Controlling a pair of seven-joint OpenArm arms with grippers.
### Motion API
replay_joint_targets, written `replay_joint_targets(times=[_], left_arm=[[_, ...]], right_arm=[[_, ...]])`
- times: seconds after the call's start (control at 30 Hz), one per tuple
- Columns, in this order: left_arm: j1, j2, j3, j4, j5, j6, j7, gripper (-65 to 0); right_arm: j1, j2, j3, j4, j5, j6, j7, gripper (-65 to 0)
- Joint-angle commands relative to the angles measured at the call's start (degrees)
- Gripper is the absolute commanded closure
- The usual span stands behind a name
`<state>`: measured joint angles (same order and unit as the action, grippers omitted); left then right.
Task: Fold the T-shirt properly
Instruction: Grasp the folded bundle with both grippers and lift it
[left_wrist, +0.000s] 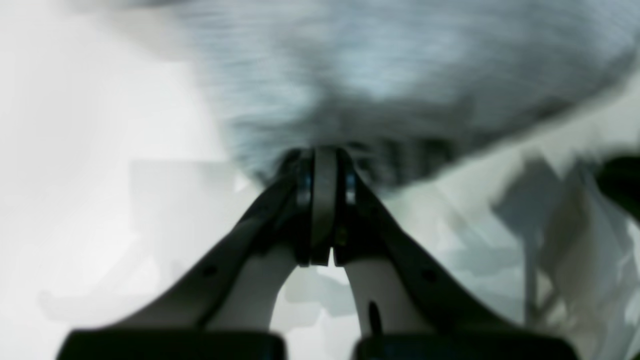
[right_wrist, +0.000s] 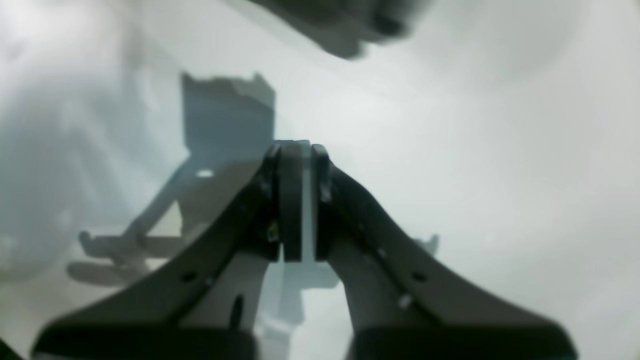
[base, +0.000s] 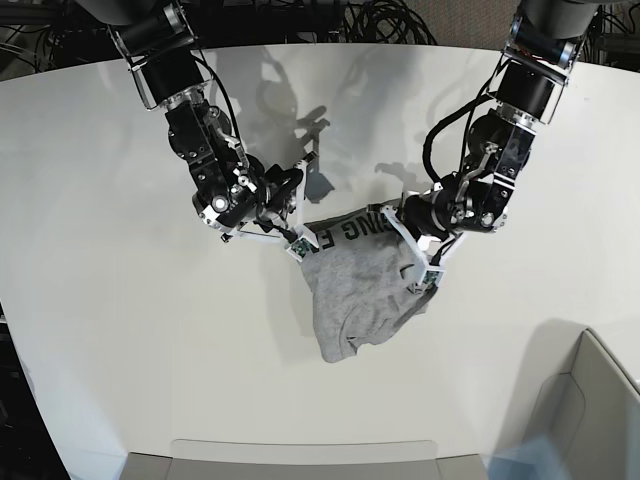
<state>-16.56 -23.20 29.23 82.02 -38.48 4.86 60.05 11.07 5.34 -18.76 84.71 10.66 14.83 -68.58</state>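
Left gripper (base: 425, 282) is shut empty above the T-shirt (base: 362, 300); right gripper (base: 297, 247) is near its opposite edge. The shirt lies bunched below them at mid-table (base: 120, 330). Grasping it with both and spreading evenly should flatten it.

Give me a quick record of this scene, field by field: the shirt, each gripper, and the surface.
T-shirt: grey, bunched, lying on the table below both arms; black lettering along its upper edge
left gripper: shut empty above the T-shirt, grey cloth bunched at its tips
right gripper: at the shirt's other upper corner; jaws nearly together, no cloth seen between them in the wrist view
table: white, shadows of both arms on it
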Motion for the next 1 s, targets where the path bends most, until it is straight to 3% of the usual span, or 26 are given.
replay_joint_targets(times=[0.0,0.23,0.43,0.53,0.7,0.83,0.97], left_arm=[[-2.4,-0.1,-0.4,1.0,-0.3,-0.2,-1.2,0.0],[-3.3,0.1,-3.9,1.4,-0.5,-0.2,-1.5,0.0],[-4.0,0.1,-11.5,12.5,-0.5,-0.2,-1.5,0.0],[-3.9,0.2,-12.4,15.6,-0.5,-0.2,-1.6,0.0],[-3.8,3.8,-9.3,11.2,-0.4,-0.5,-6.1,0.0],[-4.2,4.0,-2.8,2.9,-0.4,-0.5,-13.2,0.0],[-4.3,4.0,0.9,-4.1,-0.4,-0.6,-18.0,0.0]], right_arm=[[0.8,0.0,0.3,2.5,0.2,0.2,0.2,-2.8],[-3.2,3.7,0.8,14.4,-0.1,0.0,0.6,-2.8],[-3.3,4.5,6.3,21.2,-0.2,-0.1,0.8,0.0],[-3.1,4.5,7.6,20.9,-0.2,-0.1,7.0,0.0],[2.2,4.2,7.2,8.3,-0.2,-0.1,15.9,0.0],[7.3,2.3,7.2,-3.7,-0.1,-0.1,22.8,0.0],[11.3,0.9,7.1,-14.7,-0.1,0.1,24.8,0.0]])
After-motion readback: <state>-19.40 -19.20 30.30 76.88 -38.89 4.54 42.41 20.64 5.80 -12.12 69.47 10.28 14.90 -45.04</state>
